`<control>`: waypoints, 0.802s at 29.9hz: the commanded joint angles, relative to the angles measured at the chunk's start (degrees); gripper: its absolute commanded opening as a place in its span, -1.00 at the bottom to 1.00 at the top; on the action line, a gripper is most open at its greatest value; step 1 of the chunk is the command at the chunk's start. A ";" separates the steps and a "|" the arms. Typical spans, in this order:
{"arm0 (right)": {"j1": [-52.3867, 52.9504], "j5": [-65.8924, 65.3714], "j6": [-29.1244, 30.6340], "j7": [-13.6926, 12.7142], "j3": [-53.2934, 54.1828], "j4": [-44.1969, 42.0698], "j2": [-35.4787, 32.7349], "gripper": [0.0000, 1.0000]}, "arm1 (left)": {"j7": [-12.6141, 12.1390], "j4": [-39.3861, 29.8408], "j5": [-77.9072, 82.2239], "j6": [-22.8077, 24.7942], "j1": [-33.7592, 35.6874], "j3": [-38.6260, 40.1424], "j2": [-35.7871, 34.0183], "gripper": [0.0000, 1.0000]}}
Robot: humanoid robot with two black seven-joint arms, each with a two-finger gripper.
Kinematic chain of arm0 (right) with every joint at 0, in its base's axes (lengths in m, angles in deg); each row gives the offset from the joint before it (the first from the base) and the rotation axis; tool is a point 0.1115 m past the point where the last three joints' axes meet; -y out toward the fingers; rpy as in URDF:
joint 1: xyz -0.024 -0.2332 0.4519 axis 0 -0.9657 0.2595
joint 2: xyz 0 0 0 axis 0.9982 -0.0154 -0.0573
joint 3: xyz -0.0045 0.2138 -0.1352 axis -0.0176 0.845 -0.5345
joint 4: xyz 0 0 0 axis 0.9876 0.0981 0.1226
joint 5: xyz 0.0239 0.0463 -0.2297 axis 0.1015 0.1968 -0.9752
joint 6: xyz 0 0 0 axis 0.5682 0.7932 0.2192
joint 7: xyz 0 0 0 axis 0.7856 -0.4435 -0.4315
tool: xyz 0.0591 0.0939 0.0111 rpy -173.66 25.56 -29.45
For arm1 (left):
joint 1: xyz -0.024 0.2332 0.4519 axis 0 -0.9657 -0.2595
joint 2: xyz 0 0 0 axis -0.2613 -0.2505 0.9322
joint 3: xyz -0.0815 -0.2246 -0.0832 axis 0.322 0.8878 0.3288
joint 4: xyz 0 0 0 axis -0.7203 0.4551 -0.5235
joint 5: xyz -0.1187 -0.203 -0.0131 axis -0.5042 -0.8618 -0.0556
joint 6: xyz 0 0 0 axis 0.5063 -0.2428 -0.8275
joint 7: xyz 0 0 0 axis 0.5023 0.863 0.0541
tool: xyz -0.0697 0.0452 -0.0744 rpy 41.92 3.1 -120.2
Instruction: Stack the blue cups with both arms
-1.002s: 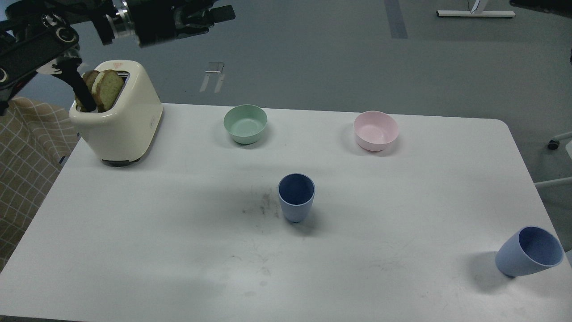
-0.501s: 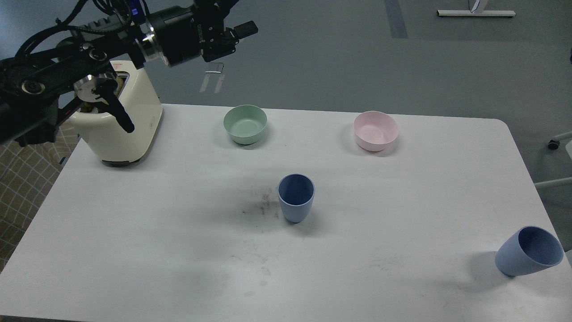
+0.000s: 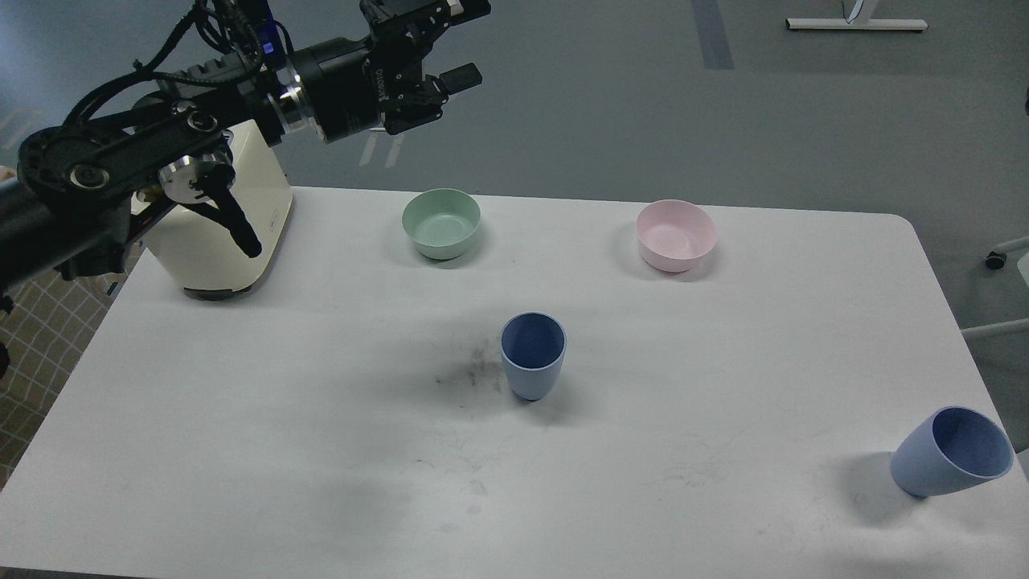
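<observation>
Landmark: centre blue cup [image 3: 532, 355], upright, mid-table [image 3: 241, 418]. Nearer and far right of it: second blue cup [image 3: 949, 453], at table edge. Behind landmark: green bowl [image 3: 441, 222] left, pink bowl [image 3: 675, 234] right. Far left: toaster [image 3: 217, 233]. Above, left gripper [image 3: 465, 42], fingers apart, empty.
</observation>
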 commanded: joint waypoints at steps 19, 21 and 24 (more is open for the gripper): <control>-3.96 0.23 -0.73 0.01 -1.39 -6.29 12.86 0.89 | 0.00 -0.21 0.00 0.00 -1.29 0.94 -0.09 0.88; -5.10 0.23 -0.82 0.01 -1.31 -7.17 14.00 0.89 | 0.00 -0.21 0.00 0.00 -1.29 0.94 -0.09 0.88; -6.42 0.40 -2.22 0.01 -1.30 -8.49 15.94 0.89 | 0.00 -0.21 0.00 0.00 -1.38 0.94 -0.17 0.88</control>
